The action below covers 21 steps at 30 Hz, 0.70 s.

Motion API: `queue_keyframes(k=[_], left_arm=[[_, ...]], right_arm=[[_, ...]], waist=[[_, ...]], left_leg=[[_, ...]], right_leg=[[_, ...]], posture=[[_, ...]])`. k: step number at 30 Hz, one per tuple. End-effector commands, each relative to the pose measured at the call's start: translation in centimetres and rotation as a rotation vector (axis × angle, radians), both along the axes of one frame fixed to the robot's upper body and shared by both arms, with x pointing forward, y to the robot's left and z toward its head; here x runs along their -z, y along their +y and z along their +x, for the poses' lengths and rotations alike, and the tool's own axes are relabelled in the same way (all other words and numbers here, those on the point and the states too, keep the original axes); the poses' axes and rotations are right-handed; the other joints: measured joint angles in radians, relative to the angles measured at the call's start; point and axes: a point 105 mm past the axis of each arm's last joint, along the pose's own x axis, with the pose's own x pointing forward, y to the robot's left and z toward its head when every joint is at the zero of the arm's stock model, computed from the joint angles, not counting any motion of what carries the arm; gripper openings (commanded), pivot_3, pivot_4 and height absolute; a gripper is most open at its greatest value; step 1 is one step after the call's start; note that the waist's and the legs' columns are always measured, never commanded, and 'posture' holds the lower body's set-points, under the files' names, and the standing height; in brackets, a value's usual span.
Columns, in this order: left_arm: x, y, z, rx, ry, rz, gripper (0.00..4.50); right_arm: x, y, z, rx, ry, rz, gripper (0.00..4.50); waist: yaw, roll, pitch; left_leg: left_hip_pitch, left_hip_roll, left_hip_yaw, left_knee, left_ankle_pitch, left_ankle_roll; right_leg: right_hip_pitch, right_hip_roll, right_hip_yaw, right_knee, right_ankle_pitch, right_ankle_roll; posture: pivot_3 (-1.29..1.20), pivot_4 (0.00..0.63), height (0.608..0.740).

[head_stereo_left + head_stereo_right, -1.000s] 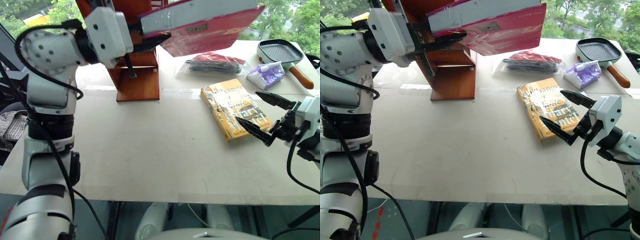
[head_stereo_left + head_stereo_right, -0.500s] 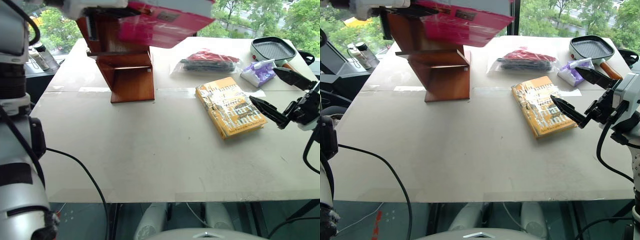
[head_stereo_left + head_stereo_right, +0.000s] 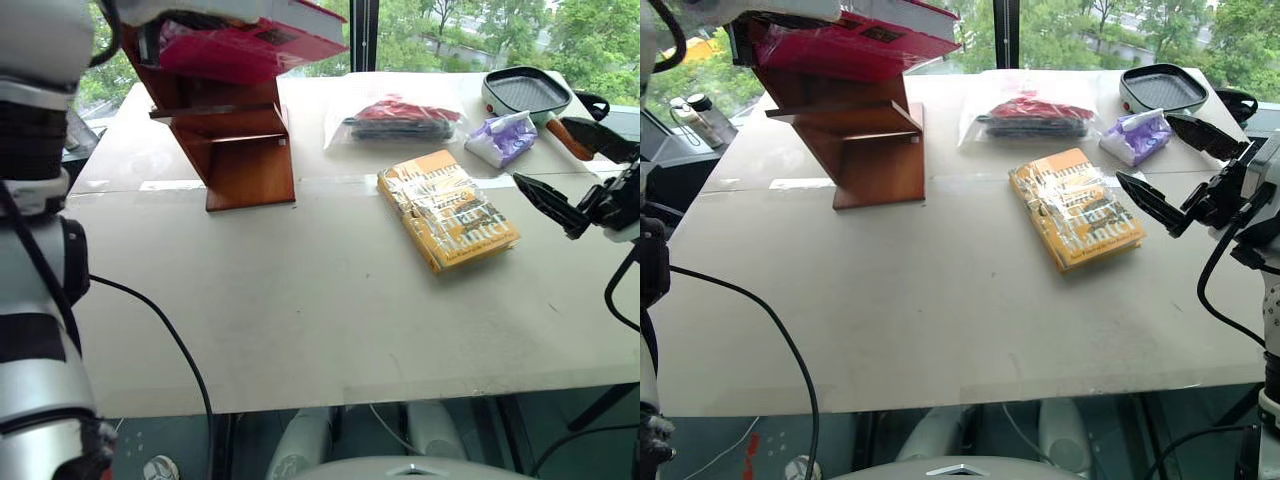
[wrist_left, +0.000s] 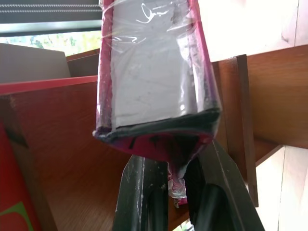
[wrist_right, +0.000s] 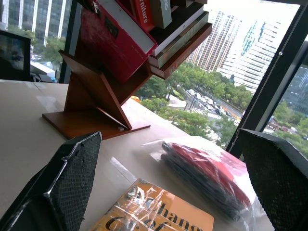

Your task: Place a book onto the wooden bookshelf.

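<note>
- Left end effector pinches the book by its near edge, high at the wooden bookshelf, far left.
- Glossy wrap looks slippery; the stiff, broad book likely levers heavily from an edge grip.
- Right end effector hangs spread, empty.

Left hand raised, clamped shut, right hand raised too, fingers spread wide

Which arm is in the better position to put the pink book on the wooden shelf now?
Left. Its gripper is shut on the pink book, held at the wooden shelf. The right gripper is open and empty, far across the table, beyond the yellow book.
</note>
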Motion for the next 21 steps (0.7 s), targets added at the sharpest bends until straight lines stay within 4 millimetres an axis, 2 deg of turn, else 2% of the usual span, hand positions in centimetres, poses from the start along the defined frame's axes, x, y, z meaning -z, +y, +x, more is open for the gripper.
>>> queue_keyframes(k=[1, 3, 8, 13, 15, 17, 21], left_arm=[[2.0, 0.0, 1.2, -0.07, 0.044, -0.086, 0.01], [2.6, -1.1, 1.6, -0.074, 0.043, -0.121, 0.01], [3.6, -0.9, 2.2, -0.141, 0.036, -0.088, 0.01], [3.2, -0.9, 2.4, -0.168, 0.009, -0.107, 0.01], [1.6, -1.1, 2.7, -0.168, -0.101, -0.142, 0.01], [1.4, -1.2, 2.5, -0.17, -0.101, -0.169, 0.01], [2.9, -0.8, 2.2, -0.232, -0.037, -0.06, 0.01]], right_arm=[[-1.4, -0.5, -1.0, 0.001, -0.067, -0.022, 4.5], [-1.4, -0.8, -1.3, 0.012, -0.066, -0.026, 4.5], [-1.1, -1.0, -1.8, 0.027, -0.061, -0.027, 4.5], [-0.8, -1.0, -1.7, 0.029, -0.056, -0.027, 4.5], [-0.8, -1.0, -1.6, 0.03, -0.056, -0.027, 4.5], [-0.7, -1.0, -1.5, 0.03, -0.055, -0.024, 4.5], [-0.7, -0.8, -1.1, 0.025, -0.057, -0.019, 4.5]], waist=[[0.003, 0.001, -0.001], [0.016, 0.003, -0.002], [0.027, 0.004, -0.002], [0.024, 0.004, -0.002], [0.025, 0.004, -0.002], [0.028, 0.004, -0.002], [0.027, 0.004, -0.002]], left_leg=[[0.001, 0.0, 0.0, 0.0, 0.0, 0.0], [0.002, 0.002, 0.0, 0.002, -0.002, 0.004], [0.006, 0.003, 0.0, 0.004, 0.0, 0.001], [0.013, 0.004, 0.003, 0.002, 0.0, 0.001], [0.014, 0.005, 0.003, 0.002, 0.0, 0.002], [0.014, 0.005, 0.003, 0.002, 0.0, 0.002], [0.014, 0.005, 0.004, 0.002, 0.0, 0.001]], right_leg=[[0.0, 0.0, 0.0, 0.002, 0.0, 0.0], [0.0, 0.0, 0.001, 0.006, 0.0, 0.0], [0.002, 0.001, 0.001, 0.012, -0.001, 0.001], [0.008, 0.002, 0.005, 0.011, -0.002, 0.003], [0.008, 0.002, 0.006, 0.011, -0.002, 0.004], [0.008, 0.002, 0.006, 0.011, -0.002, 0.004], [0.008, 0.003, 0.006, 0.011, -0.002, 0.004]], posture=[[0.0, 0.15, 0.74], [0.0, 0.15, 0.74], [0.0, 0.15, 0.74], [0.0, 0.15, 0.74], [0.0, 0.15, 0.74], [0.0, 0.15, 0.74], [0.0, 0.15, 0.74]])
